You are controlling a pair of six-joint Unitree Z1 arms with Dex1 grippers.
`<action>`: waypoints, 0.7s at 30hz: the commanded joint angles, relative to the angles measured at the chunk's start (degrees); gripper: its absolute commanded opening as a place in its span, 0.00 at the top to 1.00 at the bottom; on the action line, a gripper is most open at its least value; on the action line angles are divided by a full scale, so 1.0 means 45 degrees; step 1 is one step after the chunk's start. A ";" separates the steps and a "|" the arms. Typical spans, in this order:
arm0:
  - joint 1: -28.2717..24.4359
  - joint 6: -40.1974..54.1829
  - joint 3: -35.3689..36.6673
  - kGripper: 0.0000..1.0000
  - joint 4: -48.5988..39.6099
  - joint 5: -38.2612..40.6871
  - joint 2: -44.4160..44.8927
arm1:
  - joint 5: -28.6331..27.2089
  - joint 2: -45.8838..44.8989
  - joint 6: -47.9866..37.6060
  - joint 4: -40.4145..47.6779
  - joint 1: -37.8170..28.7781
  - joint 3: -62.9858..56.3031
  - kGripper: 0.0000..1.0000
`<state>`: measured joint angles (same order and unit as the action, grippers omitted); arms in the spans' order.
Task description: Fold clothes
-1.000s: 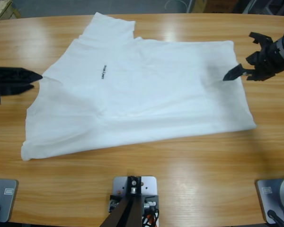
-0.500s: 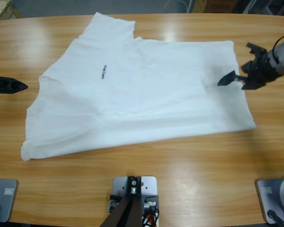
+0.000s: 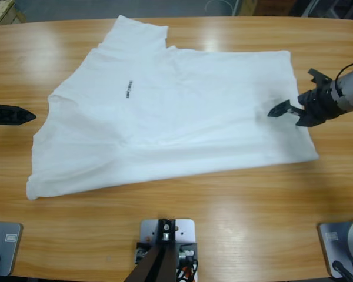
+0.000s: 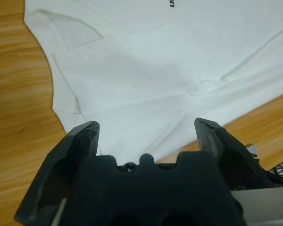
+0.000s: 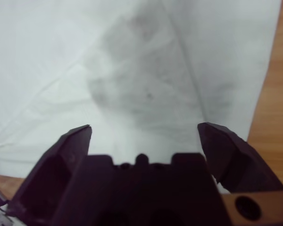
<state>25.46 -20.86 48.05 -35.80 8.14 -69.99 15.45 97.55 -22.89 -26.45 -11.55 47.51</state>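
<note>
Lying spread on the wooden table (image 3: 235,217), the white T-shirt (image 3: 182,111) is seen rumpled, its small dark chest mark (image 3: 127,89) facing up. Since the earlier frame the right gripper (image 3: 294,100) has been lowered slightly — its jaws are spread wide over the shirt's edge. The left gripper (image 3: 17,116), also open, is held just off the opposite edge.
</note>
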 commanded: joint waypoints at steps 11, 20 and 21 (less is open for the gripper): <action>-0.0188 0.0201 -0.0659 0.21 0.0396 -0.0187 -0.0177 | -0.2367 -0.0659 -0.2244 -0.0301 -0.1633 -0.0621 0.09; -0.0227 0.0201 -0.0698 0.21 0.0463 -0.0168 -0.0130 | -0.2180 -0.0389 -0.3791 0.1738 -0.1633 -0.2566 0.09; -0.0231 0.0209 -0.0698 0.21 0.0463 -0.0164 -0.0134 | -0.2164 -0.0377 -0.3819 0.1832 -0.1633 -0.2621 0.09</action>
<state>24.95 -20.60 46.82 -34.46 8.14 -69.99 5.39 93.51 -36.31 -23.85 -18.20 41.60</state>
